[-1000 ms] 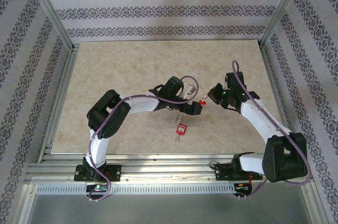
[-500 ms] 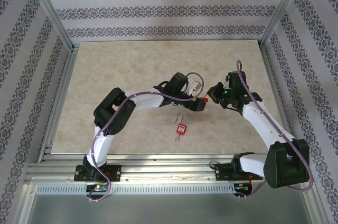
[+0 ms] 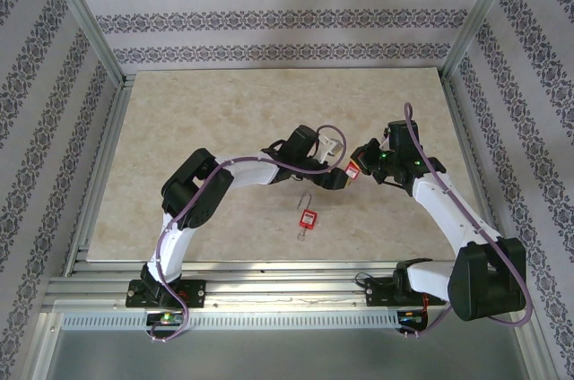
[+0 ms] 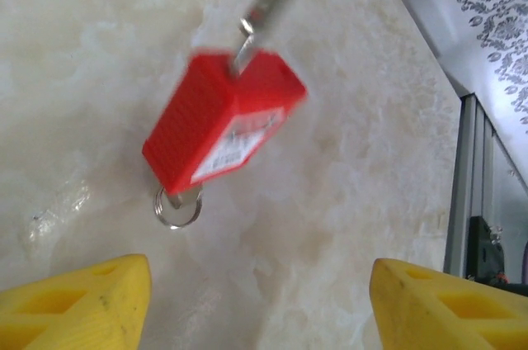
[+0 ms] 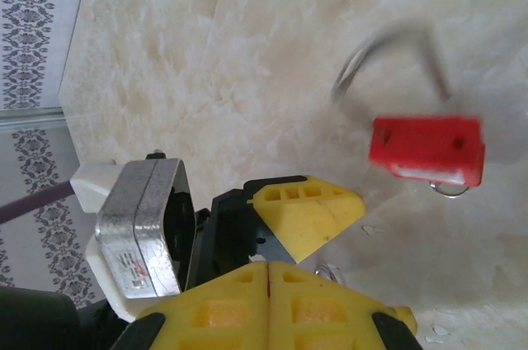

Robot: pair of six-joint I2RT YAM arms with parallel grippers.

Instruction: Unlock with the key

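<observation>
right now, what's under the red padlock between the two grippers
Bare marble tabletop. A small metal ring pokes out beneath the red padlock; what the ring hangs from is covered by the body.

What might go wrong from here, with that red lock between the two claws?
1. The red padlock looks blurred, as if swinging, so the open left claw may close on nothing or knock it.
2. The left claw and the right claw sit very near each other and might bump.
3. I cannot tell what holds the padlock; it might drop to the table.
</observation>
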